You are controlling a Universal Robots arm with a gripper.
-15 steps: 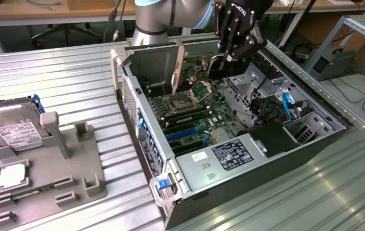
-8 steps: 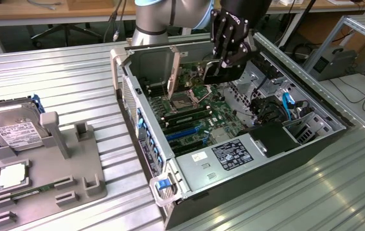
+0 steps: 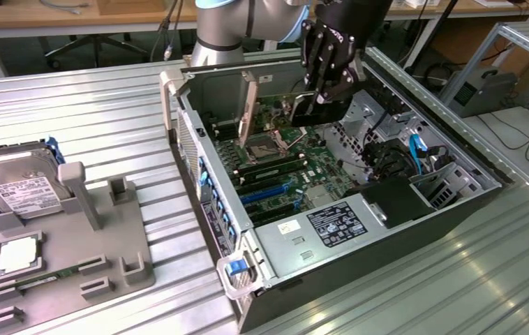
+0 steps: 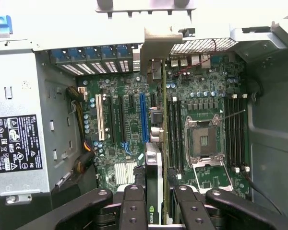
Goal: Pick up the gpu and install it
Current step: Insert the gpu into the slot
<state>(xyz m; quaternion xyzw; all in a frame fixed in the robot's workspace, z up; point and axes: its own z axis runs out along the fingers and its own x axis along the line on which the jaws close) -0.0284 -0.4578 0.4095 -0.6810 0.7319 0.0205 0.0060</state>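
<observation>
Gripping the gpu (image 3: 325, 114) in the clenched pincer (image 3: 324, 94), card on edge above the motherboard (image 3: 325, 159) inside the open computer case (image 3: 386, 273)

The computer case (image 3: 390, 269) lies with its side open, so the space above the CPU socket (image 4: 201, 139) can be entered from overhead. Just beside the socket, toward the expansion slots (image 4: 120, 117), the gpu (image 4: 153, 163) hangs edge-on, clamped in the gripper (image 4: 159, 196), and fills that lane. Memory slots (image 4: 235, 129) crowd the socket on both sides. Beyond the expansion slots from the socket, the power supply (image 4: 19, 143) rises as a tall block. Well away from the socket, a drive cage (image 3: 437, 188) and blue cables (image 3: 417, 150) clutter the case.
</observation>
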